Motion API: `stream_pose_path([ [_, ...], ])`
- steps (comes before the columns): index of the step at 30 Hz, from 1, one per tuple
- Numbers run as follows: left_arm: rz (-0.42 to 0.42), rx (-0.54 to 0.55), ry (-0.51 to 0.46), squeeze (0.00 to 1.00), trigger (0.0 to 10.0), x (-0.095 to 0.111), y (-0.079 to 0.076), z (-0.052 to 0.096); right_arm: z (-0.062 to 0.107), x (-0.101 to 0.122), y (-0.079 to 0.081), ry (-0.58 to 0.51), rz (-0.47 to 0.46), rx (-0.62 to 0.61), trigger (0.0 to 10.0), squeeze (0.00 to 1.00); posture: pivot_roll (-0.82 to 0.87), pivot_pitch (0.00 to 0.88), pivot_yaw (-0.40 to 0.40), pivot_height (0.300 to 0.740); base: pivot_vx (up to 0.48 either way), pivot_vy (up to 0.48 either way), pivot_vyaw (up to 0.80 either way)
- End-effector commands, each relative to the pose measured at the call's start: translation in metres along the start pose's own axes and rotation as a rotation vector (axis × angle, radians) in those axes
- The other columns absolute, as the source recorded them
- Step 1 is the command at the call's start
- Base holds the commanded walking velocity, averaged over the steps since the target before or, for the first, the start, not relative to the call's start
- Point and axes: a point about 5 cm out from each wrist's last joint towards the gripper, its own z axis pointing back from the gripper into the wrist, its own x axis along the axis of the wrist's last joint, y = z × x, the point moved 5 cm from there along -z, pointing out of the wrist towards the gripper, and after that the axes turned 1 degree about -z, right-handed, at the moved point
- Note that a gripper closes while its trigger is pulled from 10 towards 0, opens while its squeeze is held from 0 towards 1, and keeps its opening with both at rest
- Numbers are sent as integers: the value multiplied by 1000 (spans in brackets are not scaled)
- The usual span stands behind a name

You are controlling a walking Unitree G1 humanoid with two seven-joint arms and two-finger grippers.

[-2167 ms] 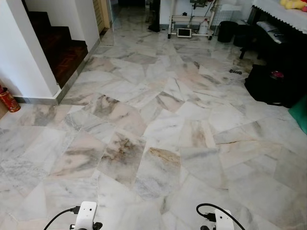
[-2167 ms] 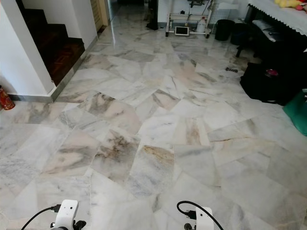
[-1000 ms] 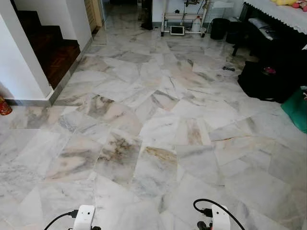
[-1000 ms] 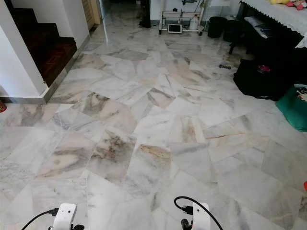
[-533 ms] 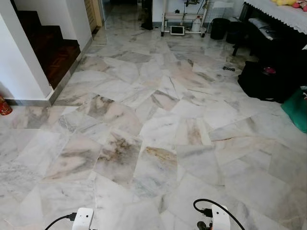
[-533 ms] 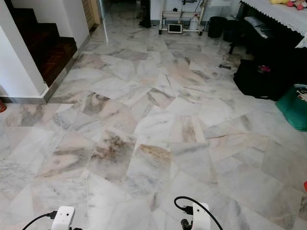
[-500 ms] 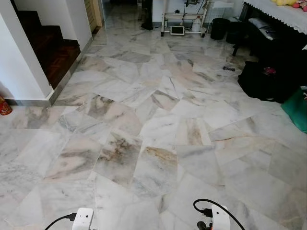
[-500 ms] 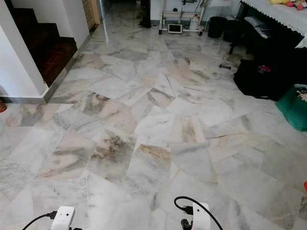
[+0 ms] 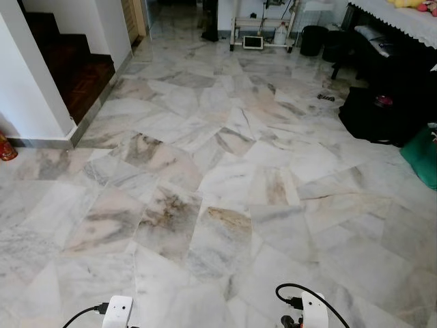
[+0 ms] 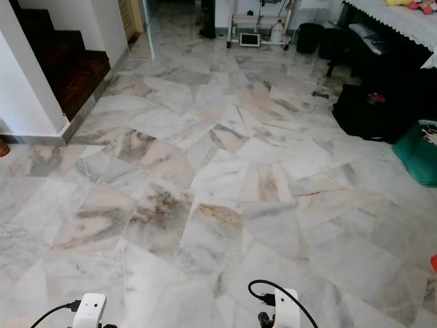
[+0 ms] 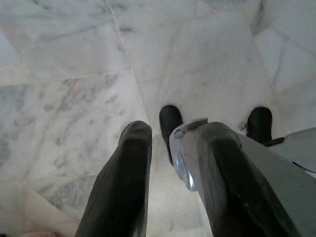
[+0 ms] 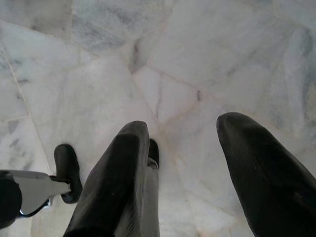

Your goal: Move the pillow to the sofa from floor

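A wide floor of irregular grey-and-cream marble slabs [image 9: 225,184] stretches ahead from the robot. At the far left a white wall [image 9: 27,96] borders a dark wooden staircase [image 9: 75,65], and a red cylindrical container [image 9: 5,148] stands at the wall's foot. At the far end a white wheeled cart [image 9: 256,34] stands next to a black bin [image 9: 313,39]. On the right, a black bag [image 9: 379,113] lies on the floor beside dark furniture under a white lace cloth [image 9: 403,15], and a green cushion-like object [image 9: 423,156] sits on the floor at the right edge, partly cut off; I cannot tell whether it is the pillow.

The left arm [image 9: 117,311] and right arm [image 9: 311,311] hang low at the near edge. The left gripper [image 11: 170,163] points down at bare marble, its black fingers [image 11: 128,173] apart and empty. The right gripper [image 12: 190,163] likewise hangs over the floor, fingers [image 12: 123,173] spread with nothing between them.
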Motion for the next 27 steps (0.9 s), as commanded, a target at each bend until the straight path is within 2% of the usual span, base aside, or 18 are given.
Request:
stream_pose_path([
  [1,-14,6,28,0,10000,-8,6,2,0,-3,-1,14,2,-1,10000,0,-54,0,-49,740,-251,0,0],
  [8,-12,8,25,0,10000,-7,9,2,1,-3,-1,15,2,1,10000,0,-54,0,-50,740,-252,0,0],
  [21,-15,-3,26,0,10000,-8,0,1,0,-3,-1,15,7,4,10000,0,-54,0,-50,740,-249,0,0],
  [27,-14,-3,30,0,10000,-10,1,2,0,-2,-2,12,0,0,10000,0,-55,0,-50,740,-249,0,0],
])
